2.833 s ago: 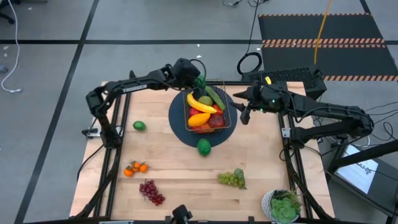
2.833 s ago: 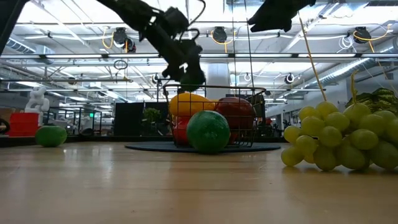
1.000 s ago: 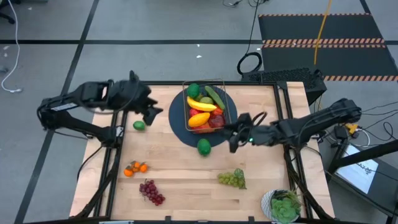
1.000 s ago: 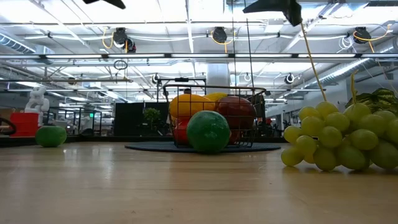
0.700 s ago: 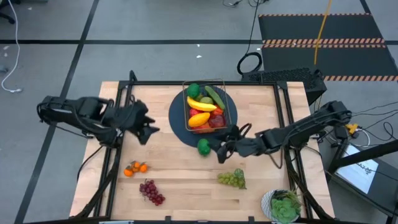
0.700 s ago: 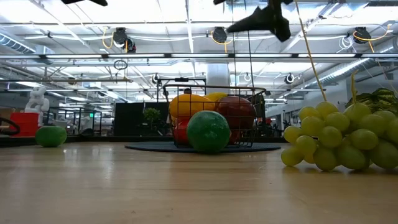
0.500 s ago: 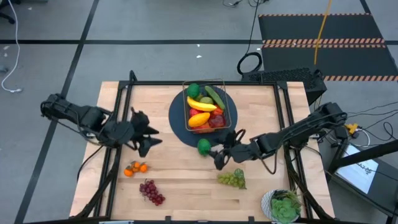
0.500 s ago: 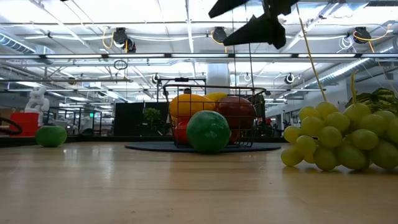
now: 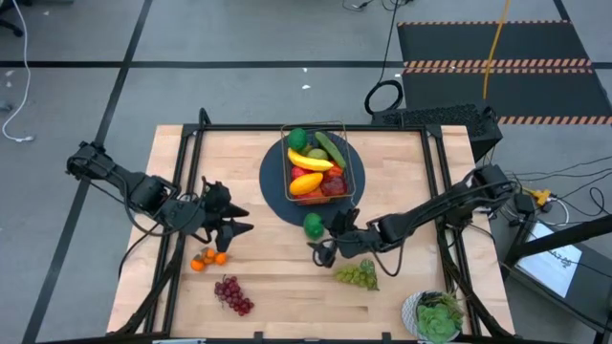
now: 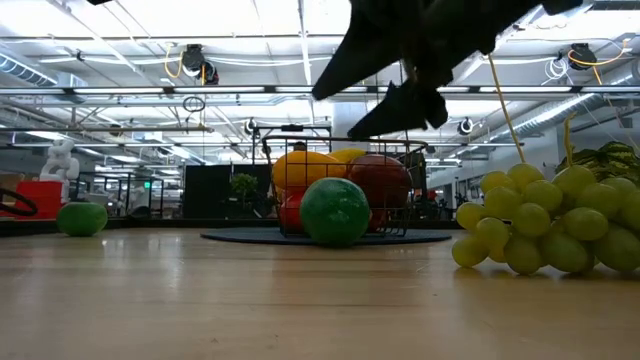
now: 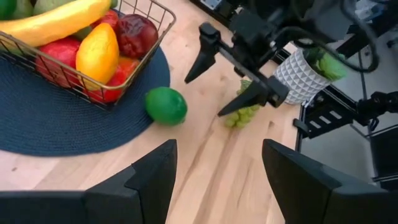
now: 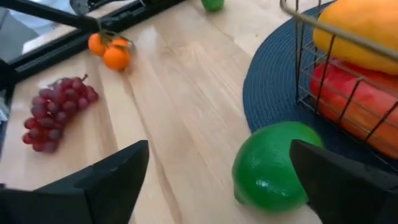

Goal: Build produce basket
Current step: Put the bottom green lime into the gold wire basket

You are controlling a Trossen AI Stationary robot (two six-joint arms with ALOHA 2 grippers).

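Observation:
The wire basket [image 9: 320, 172] stands on a round dark-blue mat [image 9: 277, 196] and holds a banana, a mango, red fruit and a cucumber. A green lime [image 9: 313, 225] rests on the wood at the mat's near edge. My right gripper [image 9: 317, 254] hovers open just near-side of the lime [image 12: 273, 165], fingers on either side of it and apart from it. My left gripper [image 9: 241, 220] is open and holds nothing, left of the mat, above the oranges [image 9: 207, 258]. Green grapes [image 9: 357, 275] and purple grapes [image 9: 232, 294] lie toward the near edge.
A potted plant in a white pot [image 9: 435, 315] stands at the near right corner. A second lime [image 10: 82, 218] lies at the table's left, under my left arm in the high view. Bare wood lies between the purple grapes and the green grapes.
My right gripper has come down and toward the near left, from beside the basket to the lime, and has opened wider. My left gripper has swung from the basket's far end toward the left and the near edge and risen, ending above the oranges. The green fruit it held over the basket now lies in the basket.

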